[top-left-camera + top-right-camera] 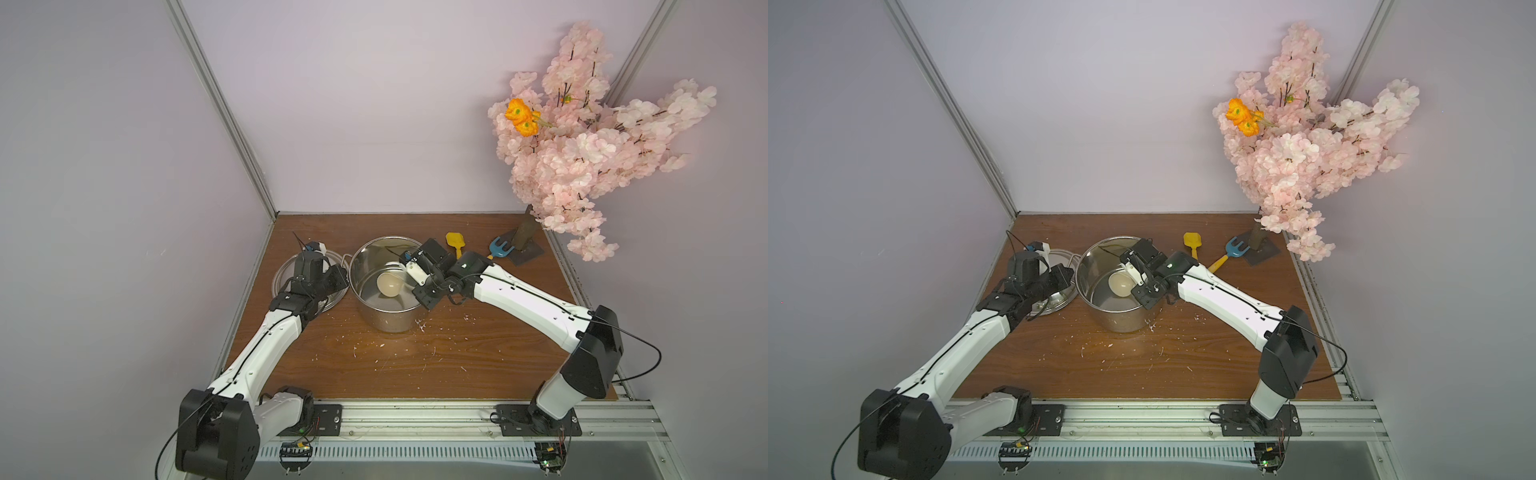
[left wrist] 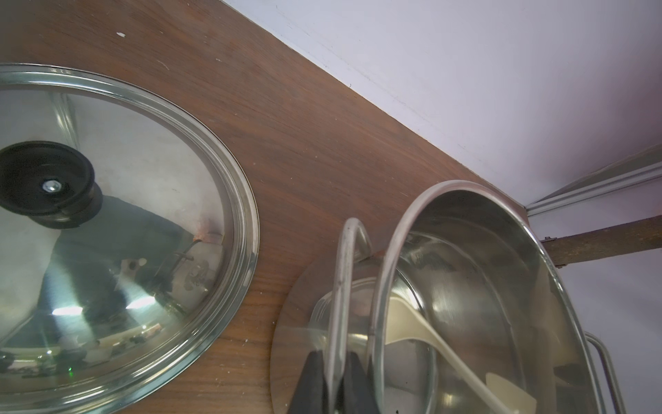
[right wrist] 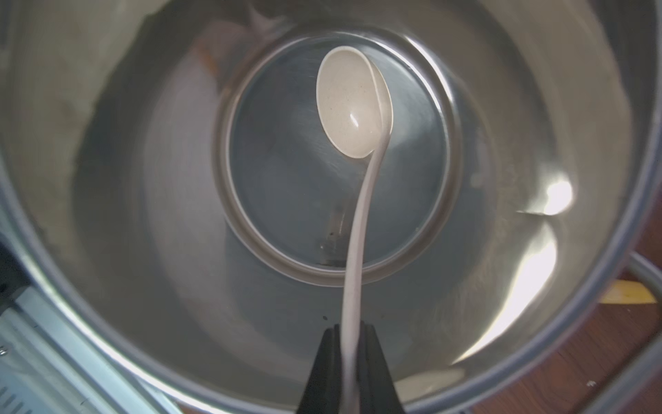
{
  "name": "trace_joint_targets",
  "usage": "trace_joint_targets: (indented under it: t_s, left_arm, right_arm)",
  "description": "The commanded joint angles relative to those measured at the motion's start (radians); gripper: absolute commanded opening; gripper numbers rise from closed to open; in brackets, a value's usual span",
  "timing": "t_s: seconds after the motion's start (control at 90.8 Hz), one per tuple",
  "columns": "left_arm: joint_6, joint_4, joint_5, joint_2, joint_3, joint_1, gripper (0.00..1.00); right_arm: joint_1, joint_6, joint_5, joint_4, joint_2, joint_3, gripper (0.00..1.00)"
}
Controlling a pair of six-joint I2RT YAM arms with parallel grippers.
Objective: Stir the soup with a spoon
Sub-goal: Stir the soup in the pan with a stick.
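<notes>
Your right hand is clenched on the slim handle of the cream ladle, the spoon, gripping it near the upper end. The spoon's deep round bowl hangs inside the steel pot, low over the middle of its base. Whether it touches the bottom, the pictures do not show.

Your left hand is clamped on the wire pot handle on the side nearest that arm, so the pot is steadied. The steel lid lies off the pot, on the bench just beside it.

By my reading, the preparation is done: the pot is uncovered, the spoon is picked up and lowered in, and the pot is braced. What is left is the stirring itself, which means sweeping the bowl in circles around the base and then lifting out. From these views you cannot tell whether any turns are already made. You also see no liquid, only bare, shiny steel, so expect no drag on the spoon.

The yellow toy shovel and the blue toy rake lie on the bench beyond the right arm, well clear of the pot. You do not need them.
</notes>
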Motion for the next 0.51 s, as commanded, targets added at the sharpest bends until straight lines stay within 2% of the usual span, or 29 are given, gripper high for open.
trace_joint_targets:
  t_s: [0.0,0.121,0.253,0.495]
  left_arm:
    - [0.048,-0.023,0.030,0.002,-0.009,0.000,0.11]
    - [0.048,-0.023,0.031,0.002,-0.008,0.000,0.11]
    - [0.048,-0.021,0.035,0.003,-0.011,0.000,0.11]
    - [0.046,-0.020,0.043,0.002,-0.011,0.000,0.11]
  right_arm:
    - [-0.039,0.004,0.051,0.007,-0.010,0.009,0.00]
    - [-0.055,-0.001,0.051,0.007,0.036,0.063,0.00]
    - [-0.052,-0.002,-0.014,0.014,0.105,0.154,0.00]
    - [0.042,-0.003,-0.064,-0.029,0.229,0.339,0.00]
